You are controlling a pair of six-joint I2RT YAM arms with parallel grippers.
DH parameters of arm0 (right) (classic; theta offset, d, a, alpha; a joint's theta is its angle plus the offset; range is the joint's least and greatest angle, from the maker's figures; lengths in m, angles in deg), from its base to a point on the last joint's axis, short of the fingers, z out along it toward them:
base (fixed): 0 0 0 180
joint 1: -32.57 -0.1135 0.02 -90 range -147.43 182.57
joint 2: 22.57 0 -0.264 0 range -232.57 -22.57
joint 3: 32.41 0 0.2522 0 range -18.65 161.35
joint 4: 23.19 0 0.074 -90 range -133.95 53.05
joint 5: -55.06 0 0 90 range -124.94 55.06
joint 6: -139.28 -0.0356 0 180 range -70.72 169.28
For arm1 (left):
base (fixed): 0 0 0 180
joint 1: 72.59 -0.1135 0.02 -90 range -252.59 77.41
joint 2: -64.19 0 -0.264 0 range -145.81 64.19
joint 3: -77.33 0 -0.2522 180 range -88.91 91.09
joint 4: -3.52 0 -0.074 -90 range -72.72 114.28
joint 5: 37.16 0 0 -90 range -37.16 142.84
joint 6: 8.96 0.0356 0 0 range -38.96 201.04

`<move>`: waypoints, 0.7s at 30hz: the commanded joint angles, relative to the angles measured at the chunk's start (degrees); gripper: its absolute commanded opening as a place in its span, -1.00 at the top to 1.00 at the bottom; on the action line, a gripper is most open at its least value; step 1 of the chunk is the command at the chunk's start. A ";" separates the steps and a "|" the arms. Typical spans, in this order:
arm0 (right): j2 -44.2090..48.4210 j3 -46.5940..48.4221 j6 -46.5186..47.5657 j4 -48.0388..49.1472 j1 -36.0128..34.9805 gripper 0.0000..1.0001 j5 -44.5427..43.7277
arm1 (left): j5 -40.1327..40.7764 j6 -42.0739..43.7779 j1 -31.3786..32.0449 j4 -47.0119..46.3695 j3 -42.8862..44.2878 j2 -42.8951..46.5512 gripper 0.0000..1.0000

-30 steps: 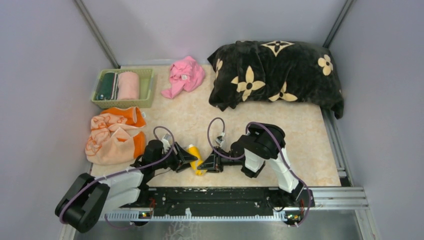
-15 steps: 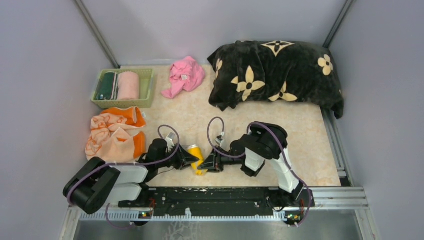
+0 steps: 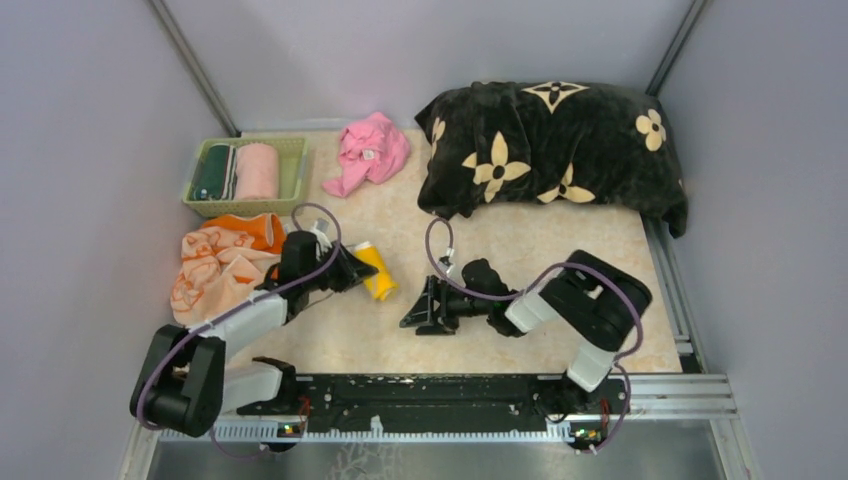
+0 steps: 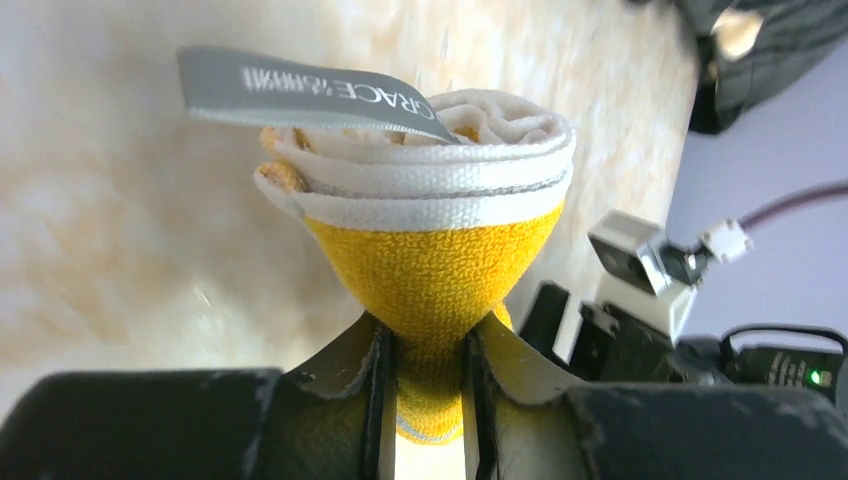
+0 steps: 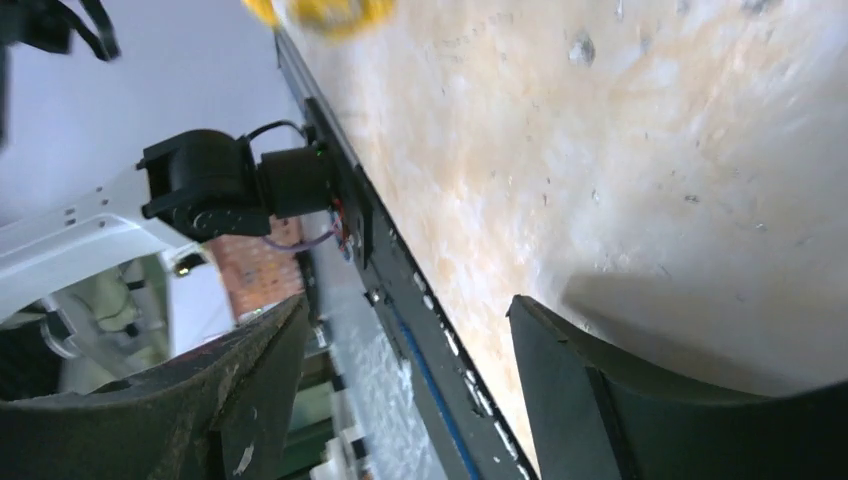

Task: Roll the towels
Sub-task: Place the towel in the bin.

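A rolled towel [image 3: 375, 270], yellow on the outside, sticks out from my left gripper [image 3: 352, 272], which is shut on its middle, left of the table's middle. The left wrist view shows the roll [image 4: 430, 250] pinched between both fingers [image 4: 372, 360], its white layered end and a grey label [image 4: 300, 90] facing away. A crumpled peach and orange towel [image 3: 225, 270] lies just left of that arm. My right gripper [image 3: 412, 312] is low over the table to the right of the roll, open and empty [image 5: 405, 330]. The roll's yellow edge [image 5: 320, 12] blurs at the top of the right wrist view.
A green basket [image 3: 245, 207] at the back left holds two rolled cloths. A pink cloth [image 3: 368, 150] is bunched beside it. The big black blanket with beige flowers [image 3: 555, 150] fills the back right. The black rail [image 3: 430, 395] runs along the near edge.
The right gripper has let go of the roll and opened. The left gripper has carried the roll up and to the left, away from the near edge.
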 commanded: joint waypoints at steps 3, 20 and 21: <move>15.93 8.39 21.07 -34.28 3.80 -0.52 -2.75 | -2.36 20.14 -8.91 18.46 16.52 -2.32 0.79; 25.07 19.64 50.03 -60.57 6.87 -0.82 -16.46 | 3.13 49.42 -26.96 46.44 62.52 -24.51 0.78; 25.25 19.57 50.54 -60.81 6.87 -0.82 -16.93 | 3.68 50.13 -27.49 47.24 65.09 -26.33 0.78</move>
